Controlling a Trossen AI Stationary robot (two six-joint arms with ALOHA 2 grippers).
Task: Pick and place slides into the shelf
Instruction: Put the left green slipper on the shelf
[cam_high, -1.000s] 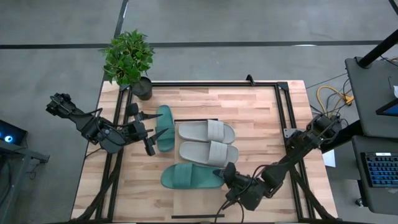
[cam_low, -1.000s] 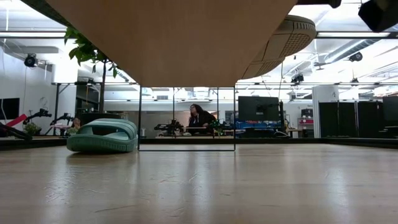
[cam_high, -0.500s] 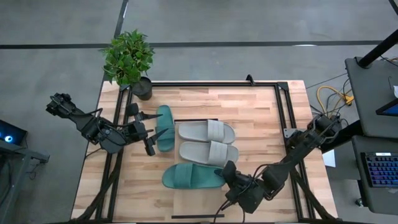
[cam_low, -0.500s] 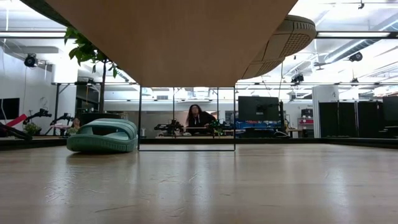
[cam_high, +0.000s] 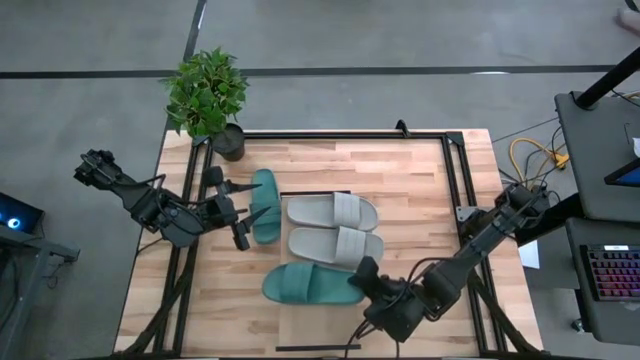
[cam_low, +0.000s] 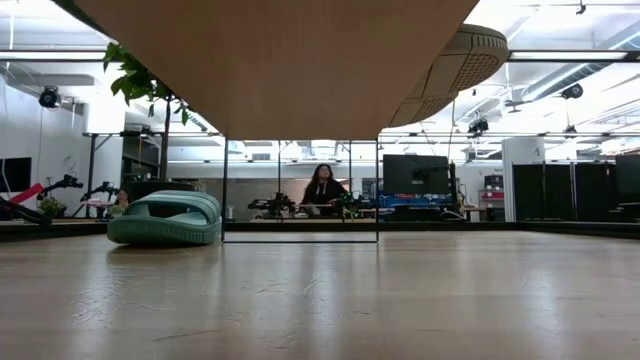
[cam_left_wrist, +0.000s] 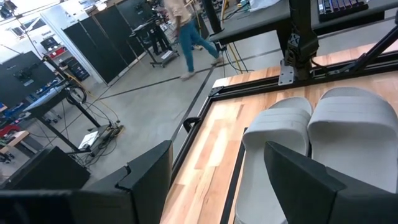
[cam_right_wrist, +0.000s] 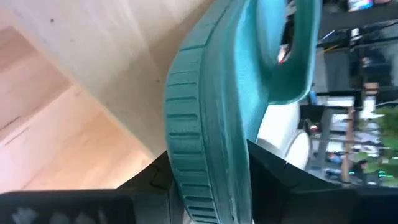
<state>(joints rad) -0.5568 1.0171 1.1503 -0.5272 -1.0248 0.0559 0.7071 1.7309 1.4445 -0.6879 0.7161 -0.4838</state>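
The right hand (cam_high: 358, 279) is closed on the heel end of a teal slide (cam_high: 310, 285), its two fingers pinching the sole edge from either side, as the right wrist view shows with the ribbed teal rim (cam_right_wrist: 208, 155) running up between them. That slide lies lengthwise near the front of the shelf (cam_high: 420, 190), just in front of the two grey slides.

The grey pair (cam_high: 333, 228) lies side by side in the middle, on the raised shelf (cam_low: 280, 60), whose pale underside fills the top of the low view with one grey sole poking past its edge. The second teal slide (cam_high: 264, 204) sits at the left end of the grey pair, turned crosswise to them; whether it rests on the shelf or on the bench beside it I cannot tell from above, though the low view shows a teal slide (cam_low: 165, 218) lying down at bench level.

The left hand (cam_high: 237, 210) hovers with fingers spread wide and empty, just beside that crosswise teal slide, looking past it toward the grey pair.

As I judge it, the grey pair is placed, the gripped teal slide is being set in place, and the other teal one probably remains to be lifted in.

A potted plant (cam_high: 208, 95) stands at the far left corner.
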